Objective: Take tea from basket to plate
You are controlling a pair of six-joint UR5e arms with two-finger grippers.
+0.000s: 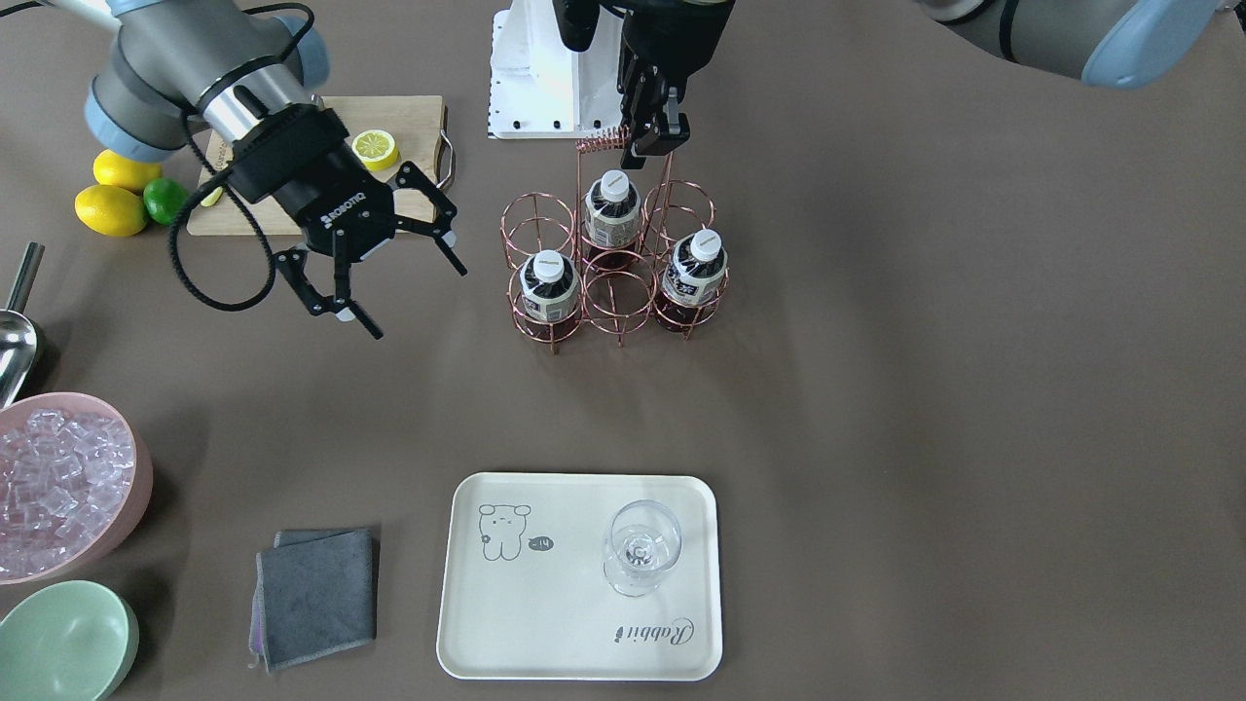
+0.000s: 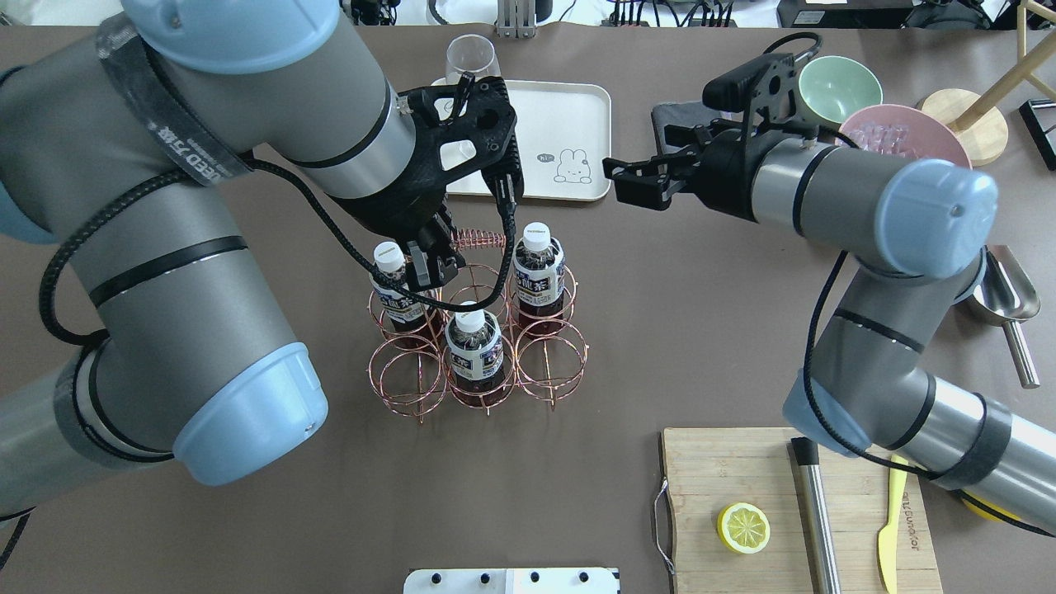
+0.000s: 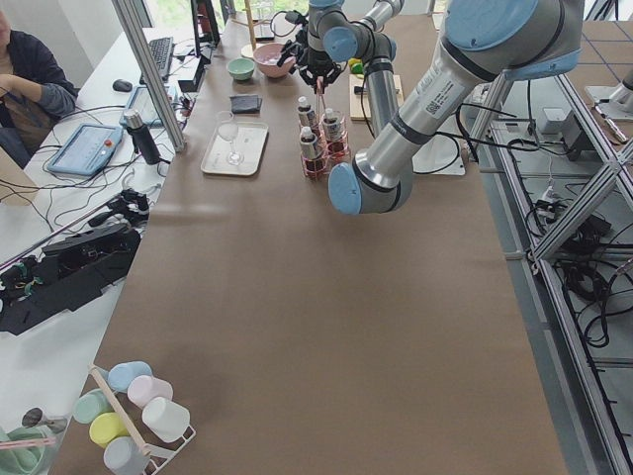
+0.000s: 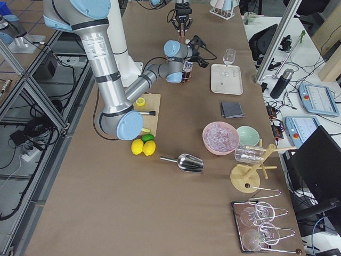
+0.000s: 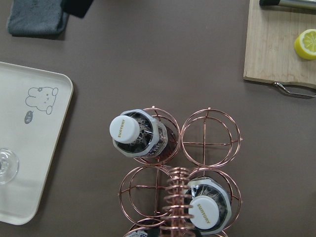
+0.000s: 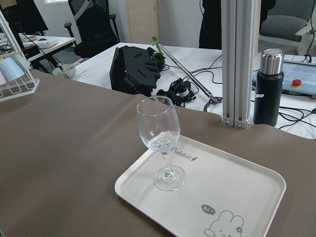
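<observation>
The copper wire basket stands mid-table and holds three tea bottles; its other rings are empty. It also shows in the overhead view with the bottles. My left gripper is above the basket, shut at one end of the coiled handle. My right gripper is open and empty, hovering apart from the basket on the cutting-board side. The cream plate lies across the table with a wine glass on it.
A wooden cutting board with a lemon half, lemons and a lime are near the right arm. A pink ice bowl, green bowl, grey cloth and metal scoop lie beyond.
</observation>
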